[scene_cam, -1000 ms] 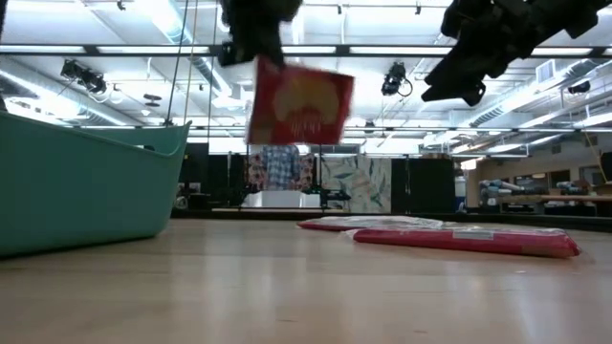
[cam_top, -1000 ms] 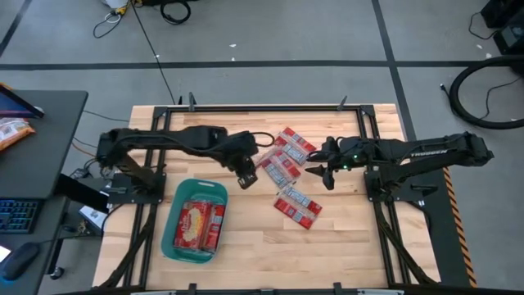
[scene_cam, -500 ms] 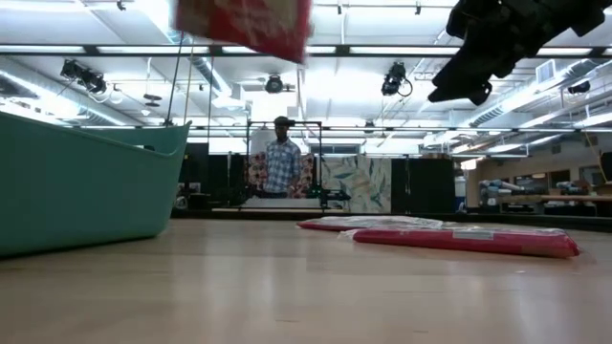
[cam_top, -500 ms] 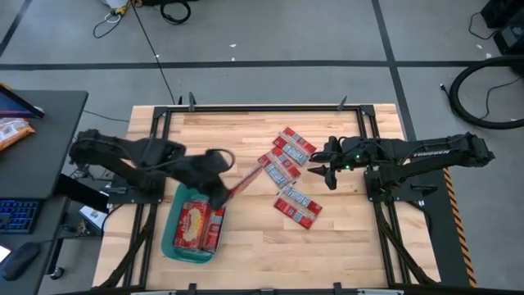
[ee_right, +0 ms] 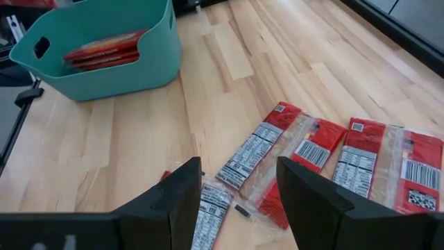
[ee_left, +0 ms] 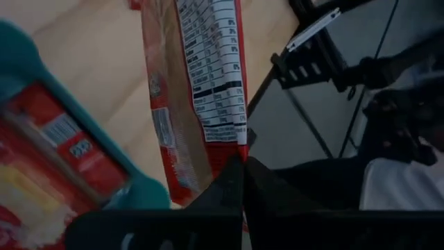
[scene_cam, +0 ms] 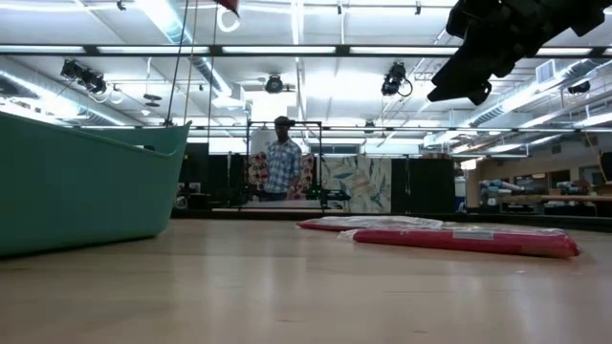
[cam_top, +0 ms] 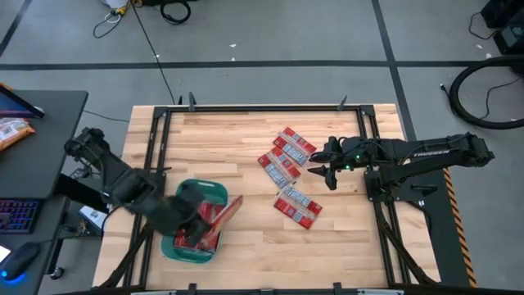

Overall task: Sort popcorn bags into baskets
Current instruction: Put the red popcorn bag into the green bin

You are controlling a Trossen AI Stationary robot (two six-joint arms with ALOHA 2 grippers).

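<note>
My left gripper (cam_top: 199, 226) hangs over the teal basket (cam_top: 174, 247) at the table's near left, shut on a red popcorn packet (cam_top: 227, 208). The left wrist view shows that packet's nutrition label (ee_left: 211, 62) and other packets (ee_left: 59, 142) lying in the basket. My right gripper (cam_top: 325, 170) is open and hovers above the table, right of the loose packets. Several packets (cam_top: 283, 156) lie flat in a cluster at the table's middle, and one more (cam_top: 296, 205) lies nearer. The right wrist view shows these packets (ee_right: 277, 156) below the open fingers. My left gripper pinches the red packet by one short end (ee_left: 223, 154) between its two shut fingers. The packet is lifted clear and reaches out from the fingers, slanting over the basket's right rim (cam_top: 223, 197), with its label side toward the wrist camera.
The basket's wall (scene_cam: 86, 182) stands at the left of the low view, and flat packets (scene_cam: 459, 237) lie at the right. A person (scene_cam: 280, 158) stands far behind the table. Bare wood lies between the basket and the loose packets (cam_top: 254, 229).
My left arm has swung from the packet cluster toward the table's near left, carrying the red packet, and now holds it over the basket. The packet has risen out of the low view's top. The right arm has kept still.
</note>
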